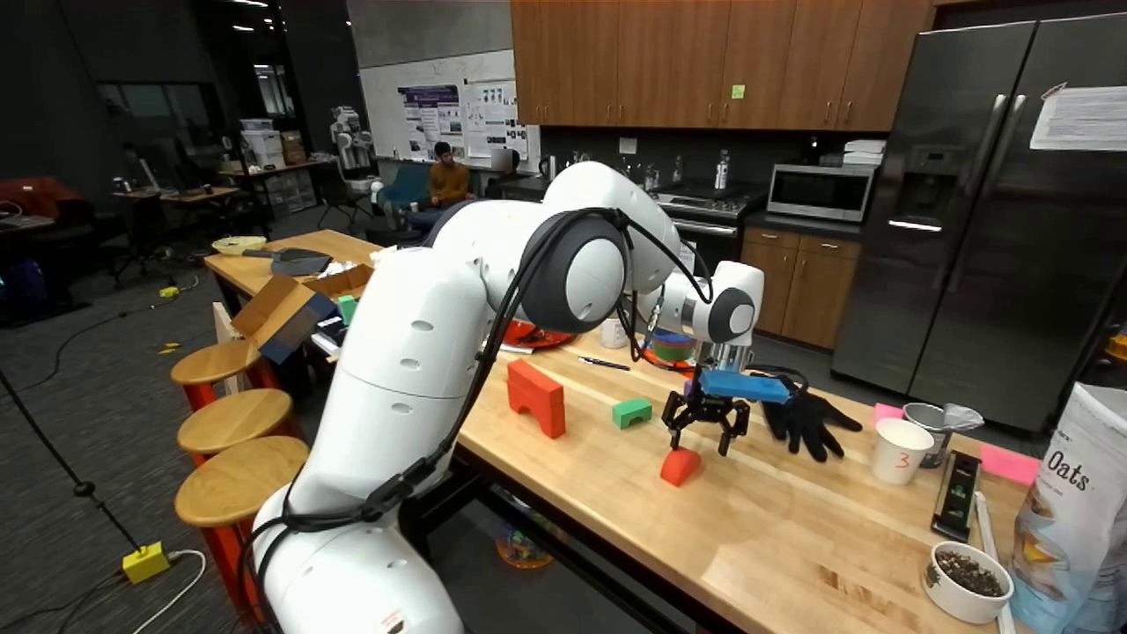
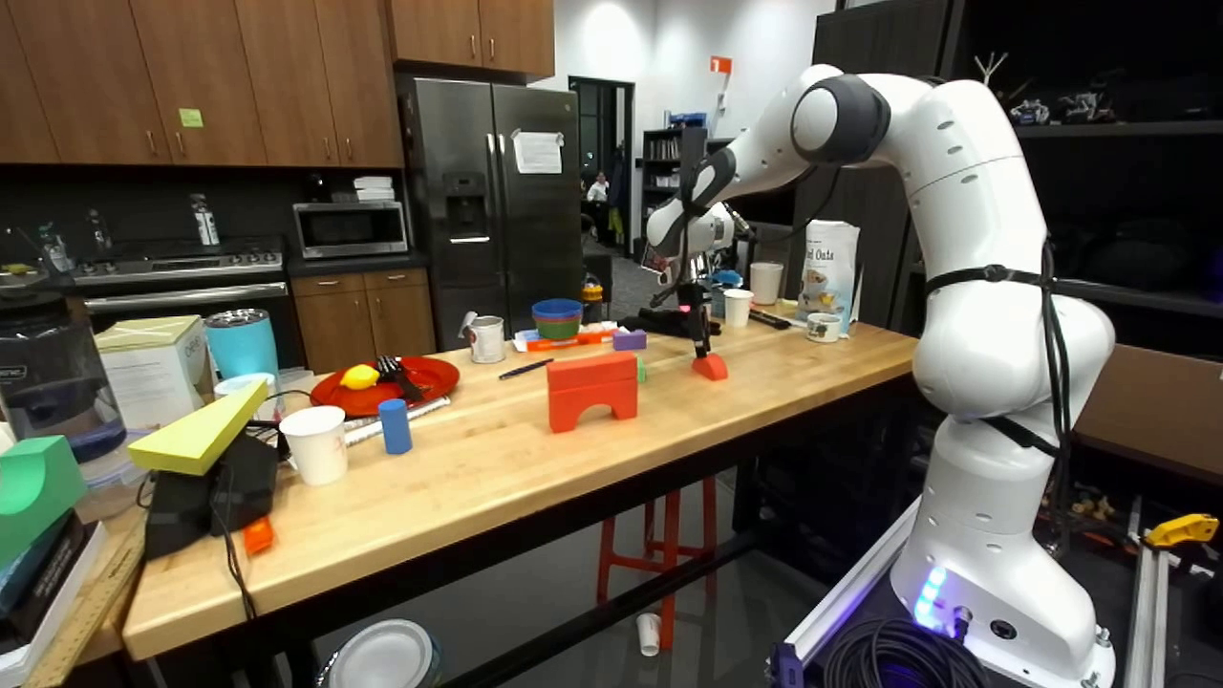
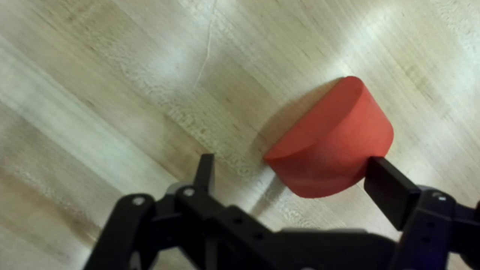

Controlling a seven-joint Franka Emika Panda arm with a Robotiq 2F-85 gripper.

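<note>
While the gripper [image 1: 700, 445] hangs low above the worktop [image 1: 775, 519], its two fingers spread well apart, we see the red half-round block [image 3: 333, 146] lying right below it, on the worktop with its rounded side up. From the wrist view we find the block nearer to one finger, whose tip overlaps the block's edge; we cannot tell whether the two touch. In an exterior view we see a green arch-shaped block [image 1: 631, 412] near the gripper and, on the opposite side, a black glove [image 1: 808, 423]. Both exterior views show us a red arch [image 2: 592, 395] standing farther off with a red slab [image 2: 592, 372] on top of it. Past the glove we make out a paper cup [image 1: 896, 453] marked 3, a white bowl [image 1: 961, 608] of dark bits [image 1: 970, 572] and a bag of oats [image 1: 1065, 502]. Well apart from these, we notice a red plate [image 2: 438, 375] with a yellow lemon [image 2: 360, 376] and, near it, a blue cylinder [image 2: 395, 427] standing upright.
</note>
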